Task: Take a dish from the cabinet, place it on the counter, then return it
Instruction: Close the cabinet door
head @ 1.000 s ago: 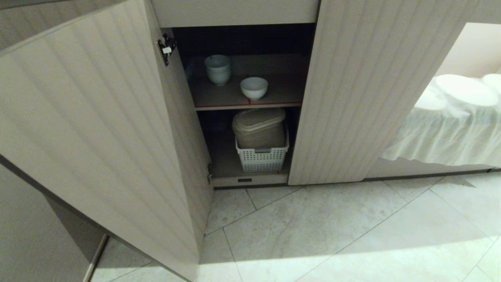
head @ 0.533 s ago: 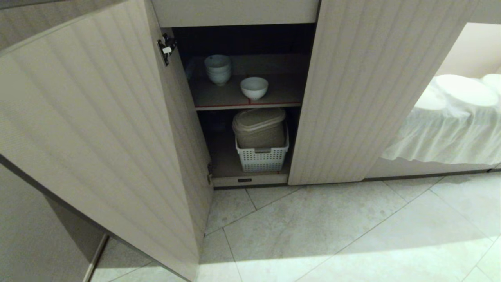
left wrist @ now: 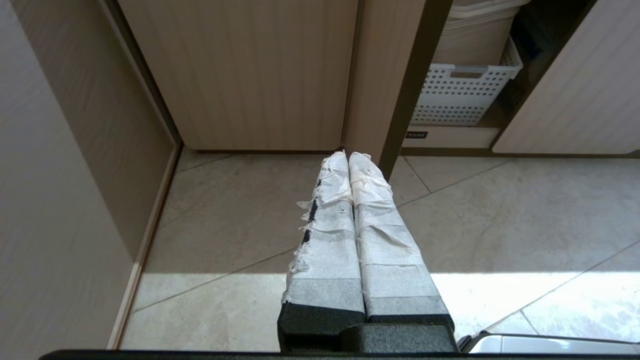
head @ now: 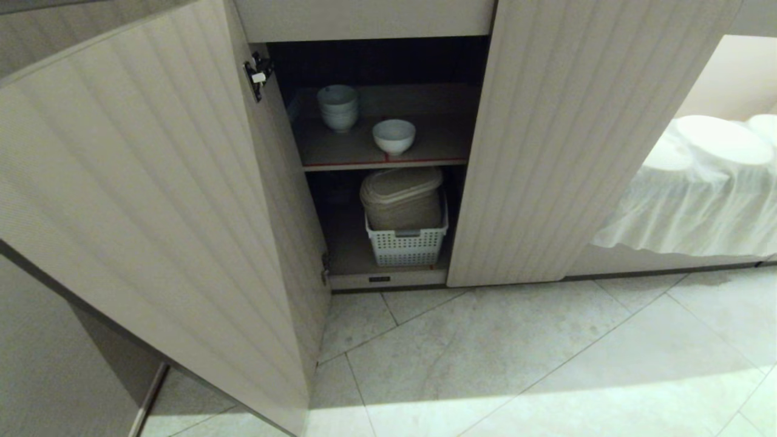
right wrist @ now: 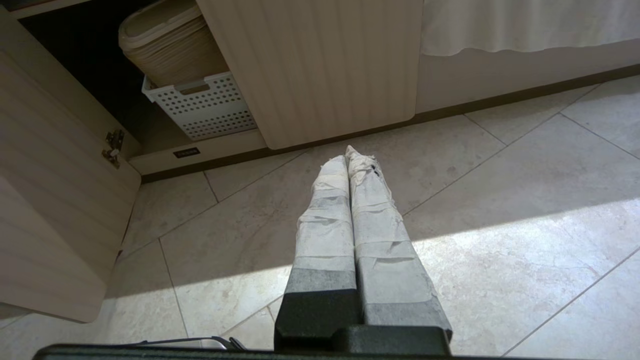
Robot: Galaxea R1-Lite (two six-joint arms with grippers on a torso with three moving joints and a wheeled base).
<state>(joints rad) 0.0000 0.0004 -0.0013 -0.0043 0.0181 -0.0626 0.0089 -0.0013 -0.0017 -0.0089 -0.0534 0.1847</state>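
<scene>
Your low beige cabinet (head: 546,139) with fluted doors stands open, so the small white round glossy bowl (head: 394,135) is exposed near the front edge of the red-edged upper shelf (head: 437,159), apart from the stack of like white bowls (head: 338,107) behind it, which I judge eases a single pick. Your left gripper (left wrist: 348,159) and right gripper (right wrist: 346,155) hang low over the tiled floor (head: 516,352), fingers pressed together, empty, well below and short of the bowl.
</scene>
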